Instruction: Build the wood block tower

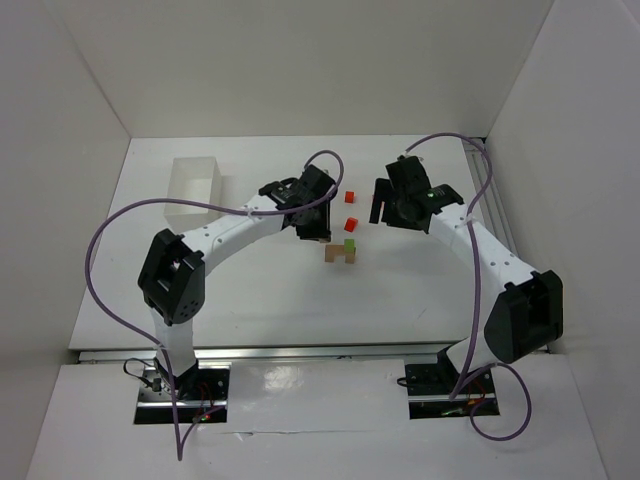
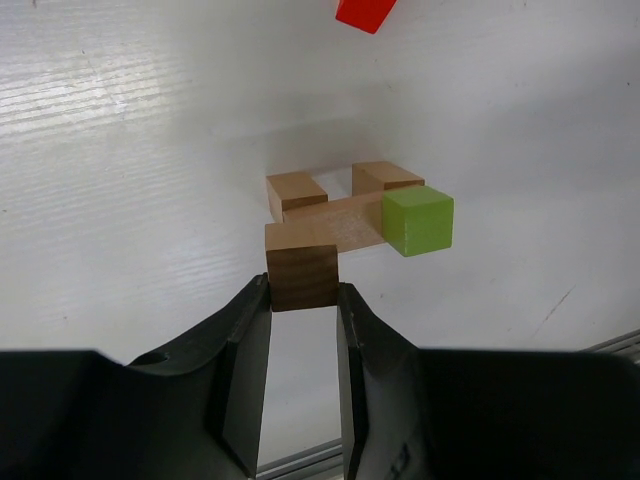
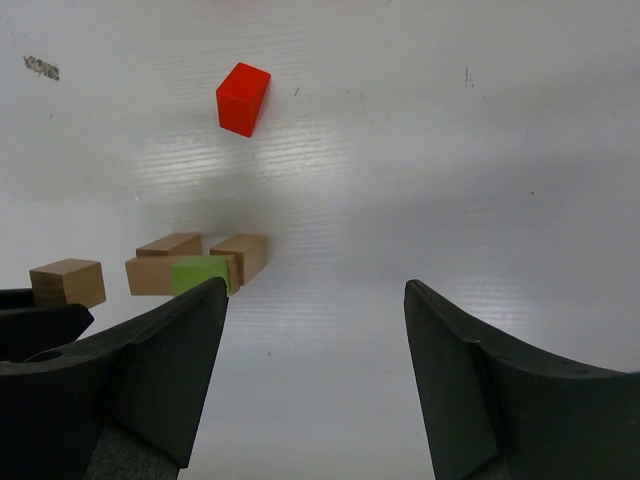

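Progress slight: tan base (image 2: 330, 218) with green cube (image 2: 418, 220) laid; left gripper (image 2: 303, 294) clamps tan block (image 2: 302, 270), right gripper (image 3: 315, 300) gapes empty; red blocks (image 1: 351, 224) loose.

On the white table (image 1: 270, 290), a tight cluster of tan bare-wood blocks (image 1: 336, 255) lies with a lime green cube (image 1: 350, 244) touching it. The left gripper (image 1: 318, 238) is at the cluster's left edge. Two small red cubes (image 1: 351, 223) lie just beyond, near the right gripper (image 1: 380, 208). A white rectangular open box (image 1: 197, 186) stands well apart at far left.
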### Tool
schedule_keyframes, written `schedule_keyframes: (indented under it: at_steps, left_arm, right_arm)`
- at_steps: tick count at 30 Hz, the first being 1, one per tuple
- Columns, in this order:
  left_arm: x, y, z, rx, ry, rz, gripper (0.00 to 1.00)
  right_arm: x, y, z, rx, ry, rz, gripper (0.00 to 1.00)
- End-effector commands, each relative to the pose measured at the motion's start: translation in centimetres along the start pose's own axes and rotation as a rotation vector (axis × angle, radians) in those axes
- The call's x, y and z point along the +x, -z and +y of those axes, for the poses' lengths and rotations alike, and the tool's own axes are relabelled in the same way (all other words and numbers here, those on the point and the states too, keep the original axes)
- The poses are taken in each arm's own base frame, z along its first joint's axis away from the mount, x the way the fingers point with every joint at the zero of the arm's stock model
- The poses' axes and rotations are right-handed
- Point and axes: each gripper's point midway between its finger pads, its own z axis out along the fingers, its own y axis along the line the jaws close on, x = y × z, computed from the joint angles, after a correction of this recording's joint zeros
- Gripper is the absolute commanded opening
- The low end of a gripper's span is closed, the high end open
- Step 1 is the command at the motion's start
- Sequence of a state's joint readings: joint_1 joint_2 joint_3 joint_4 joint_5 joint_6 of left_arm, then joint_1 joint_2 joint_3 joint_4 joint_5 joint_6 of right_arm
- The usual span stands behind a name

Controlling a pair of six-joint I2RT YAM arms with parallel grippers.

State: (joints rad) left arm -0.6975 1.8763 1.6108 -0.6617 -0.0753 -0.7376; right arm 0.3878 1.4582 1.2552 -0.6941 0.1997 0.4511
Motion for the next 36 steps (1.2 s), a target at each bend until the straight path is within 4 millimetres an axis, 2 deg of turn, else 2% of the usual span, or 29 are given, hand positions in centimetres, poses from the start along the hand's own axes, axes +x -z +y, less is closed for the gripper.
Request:
schedule_keyframes:
  at_steps: [1,11,14,36]
  left_arm:
    - [-0.3,0.0,-0.4,0.011,0.016,-0.028,0.00]
    - [0.1,-1.3,-0.4,0.025,0.026,-0.030,0.00]
    - [0.4,-1.5,-1.0,0.038,0.009,-0.018,0.00]
    - [0.9,-2.0,-1.8,0.040,-0.008,-0.004,0.03]
  right_arm:
    - [-1.3,1.2,-0.2,-0.008,-0.013,-0.059,0.79]
    - [-1.9,1.5,0.1,-0.017,-0.026,-0.075,0.79]
    - [-1.6,1.2,0.0,-0.008,-0.022,-0.059,0.79]
    - [-1.1,0.8,-0.2,0.000,-0.019,-0.043,0.79]
